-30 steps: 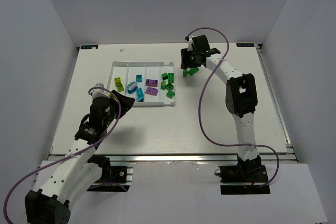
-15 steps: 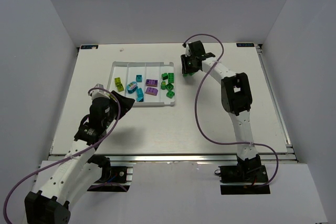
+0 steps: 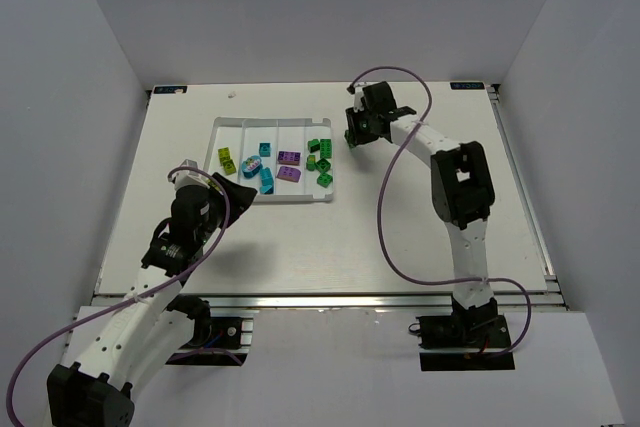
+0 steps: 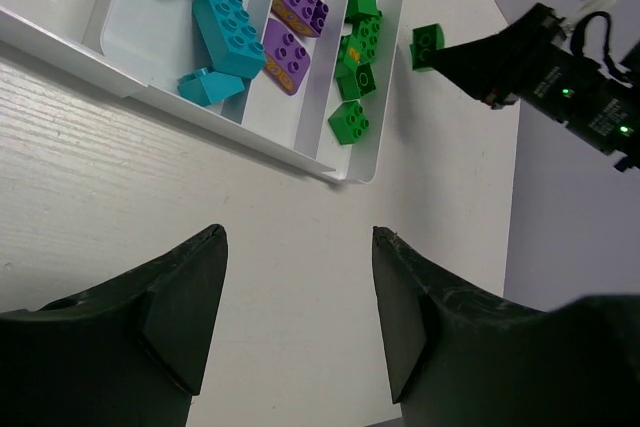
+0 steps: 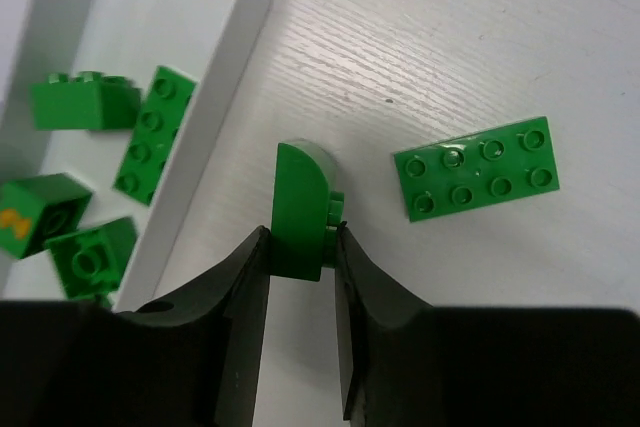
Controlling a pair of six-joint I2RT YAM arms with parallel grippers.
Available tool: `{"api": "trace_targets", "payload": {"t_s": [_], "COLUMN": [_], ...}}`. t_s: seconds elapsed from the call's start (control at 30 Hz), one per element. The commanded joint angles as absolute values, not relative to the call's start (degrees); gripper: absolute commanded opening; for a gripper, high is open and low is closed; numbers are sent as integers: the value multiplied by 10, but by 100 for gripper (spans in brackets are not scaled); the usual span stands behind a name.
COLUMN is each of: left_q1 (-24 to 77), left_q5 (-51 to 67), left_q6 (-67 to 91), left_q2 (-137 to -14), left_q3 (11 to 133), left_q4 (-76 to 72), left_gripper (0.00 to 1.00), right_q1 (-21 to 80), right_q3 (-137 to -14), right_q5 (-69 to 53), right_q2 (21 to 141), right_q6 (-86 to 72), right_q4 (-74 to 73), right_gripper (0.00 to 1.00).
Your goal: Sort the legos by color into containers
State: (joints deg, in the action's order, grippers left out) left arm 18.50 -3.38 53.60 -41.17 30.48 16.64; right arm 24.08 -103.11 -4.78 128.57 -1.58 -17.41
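Note:
The white tray (image 3: 285, 199) holds yellow-green (image 3: 228, 159), teal (image 3: 262, 165), purple (image 3: 288, 165) and green legos (image 3: 320, 162), one colour per compartment. My right gripper (image 3: 357, 133) is low just right of the tray. In the right wrist view it (image 5: 302, 239) is shut on a green rounded lego (image 5: 300, 209) standing on edge on the table. A flat green lego (image 5: 475, 169) lies to its right. My left gripper (image 3: 240, 190) hangs near the tray's front left corner. In the left wrist view it (image 4: 298, 237) is open and empty.
The tray's right wall (image 5: 215, 117) is just left of the held lego, with green legos (image 5: 150, 127) behind it. In the left wrist view a green lego (image 4: 428, 47) lies outside the tray rim (image 4: 340, 162) beside the right arm. White walls enclose the table.
My right gripper has come down and slightly towards the tray, over the loose green legos, which it now covers in the top view. The left arm has not moved.

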Motion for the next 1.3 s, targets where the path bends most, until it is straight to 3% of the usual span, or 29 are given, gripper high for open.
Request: {"api": "trace_targets", "payload": {"t_s": [0.0,0.23,0.5,0.7,0.77,0.8,0.93,1.13,1.27], "left_q1": [186,186,186,187,186,186,186,186,186], "left_q5": [-32,-27,-36,-40,-39,-38,-36,-37,-39], "left_q6": [531,530,535,536,535,535,534,533,533], "left_q2": [-411,-413,-390,-381,-386,-388,-395,-392,-386], "left_q3": [302,302,299,301,301,301,303,305,303], "left_q4": [149,145,164,174,171,170,165,169,170], "left_gripper": [69,69,69,69,69,69,69,69,69], "right_q1": [243,263,274,279,279,279,280,267,240], "right_q3": [-1000,-1015,-1141,-1151,-1151,-1151,-1148,-1150,-1140], "right_q5": [-97,-149,-157,-129,-128,-128,-136,-189,-254], "right_q2": [1182,1186,1286,1314,1321,1323,1320,1296,1274], "right_q6": [-3,-3,-32,-18,-11,-7,-3,69,202], "right_q4": [-77,-93,-135,-128,-127,-127,-125,-140,-190], "right_gripper": [0,0,0,21,33,44,67,75,70]}}
